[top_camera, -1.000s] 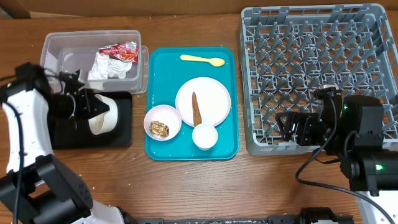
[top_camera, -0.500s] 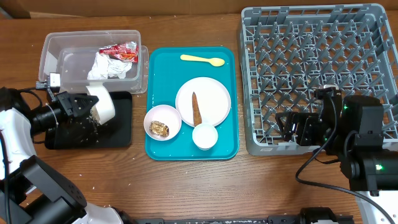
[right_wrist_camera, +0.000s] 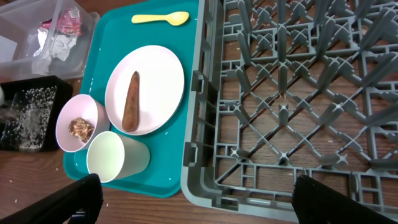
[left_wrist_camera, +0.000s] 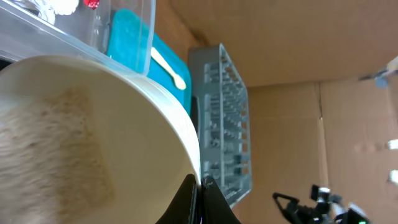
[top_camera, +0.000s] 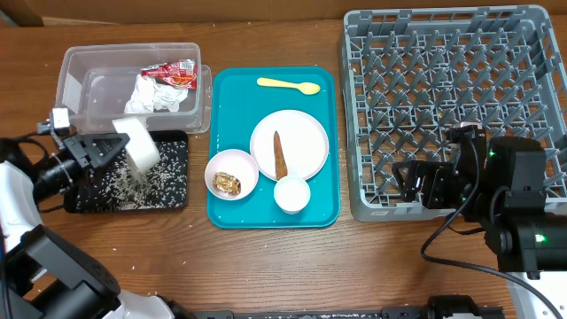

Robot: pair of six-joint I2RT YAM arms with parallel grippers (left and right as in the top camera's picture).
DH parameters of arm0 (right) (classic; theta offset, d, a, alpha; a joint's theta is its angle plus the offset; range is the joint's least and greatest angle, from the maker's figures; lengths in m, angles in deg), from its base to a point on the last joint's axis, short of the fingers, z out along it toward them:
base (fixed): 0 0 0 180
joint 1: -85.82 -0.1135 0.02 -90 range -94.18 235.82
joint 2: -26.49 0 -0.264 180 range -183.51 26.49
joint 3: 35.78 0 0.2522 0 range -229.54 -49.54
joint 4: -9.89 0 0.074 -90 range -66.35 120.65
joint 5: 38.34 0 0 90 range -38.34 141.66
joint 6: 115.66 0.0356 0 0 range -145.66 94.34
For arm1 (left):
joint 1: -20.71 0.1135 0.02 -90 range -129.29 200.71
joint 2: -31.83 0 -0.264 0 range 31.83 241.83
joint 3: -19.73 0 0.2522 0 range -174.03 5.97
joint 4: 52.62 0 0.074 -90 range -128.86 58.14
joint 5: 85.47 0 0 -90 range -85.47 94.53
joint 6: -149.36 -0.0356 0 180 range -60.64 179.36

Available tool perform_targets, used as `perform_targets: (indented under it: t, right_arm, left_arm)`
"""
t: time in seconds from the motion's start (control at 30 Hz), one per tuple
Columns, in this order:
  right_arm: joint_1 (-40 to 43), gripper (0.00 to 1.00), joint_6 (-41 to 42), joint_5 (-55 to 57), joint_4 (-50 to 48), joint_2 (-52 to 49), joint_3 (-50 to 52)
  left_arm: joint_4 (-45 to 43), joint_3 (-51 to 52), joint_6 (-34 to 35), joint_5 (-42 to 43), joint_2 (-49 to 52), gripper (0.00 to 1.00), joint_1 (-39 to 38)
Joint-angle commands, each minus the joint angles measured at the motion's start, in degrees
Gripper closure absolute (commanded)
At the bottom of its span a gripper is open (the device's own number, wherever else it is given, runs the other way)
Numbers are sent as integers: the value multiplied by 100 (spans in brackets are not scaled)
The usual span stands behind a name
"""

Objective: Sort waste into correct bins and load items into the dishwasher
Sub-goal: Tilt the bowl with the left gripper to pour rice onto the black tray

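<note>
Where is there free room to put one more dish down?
The grey dish rack holds nothing. On the teal tray, the corner left of the spoon is bare; its near half, with plate, small bowl and cup, is crowded.

A brown wooden table [top_camera: 266,266] with visible grain fills the overhead view under soft, even light, and in the left wrist view 2 plain cardboard panels [left_wrist_camera: 298,43] rise behind it, meeting at a seam.
</note>
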Motion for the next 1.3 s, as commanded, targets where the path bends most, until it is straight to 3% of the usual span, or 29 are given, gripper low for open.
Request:
perform_targets:
  t: [0.0,0.4,0.93,1.0,1.03,1.27]
  right_arm:
    - [11,0,15,-28,-9,4,-96]
    - [11,0,15,-28,-7,4,-96]
    - [11,0,15,-31,-7,4,-96]
    - [11,0,15,-28,-9,4,-96]
    - [11,0,15,-28,-9,4,-96]
    - [11,0,15,-28,-11,4,-96]
  left_arm:
    - [133,35,-61,649,35,96,256]
    - [396,184,-203,1261,46,96,566]
    - [164,184,-236,1252,50,96,568]
    - [-264,184,9,822,59,96,573]
    - [-380,186,476,546,72,96,570]
    - [-195,188,376,1294,70,96,560]
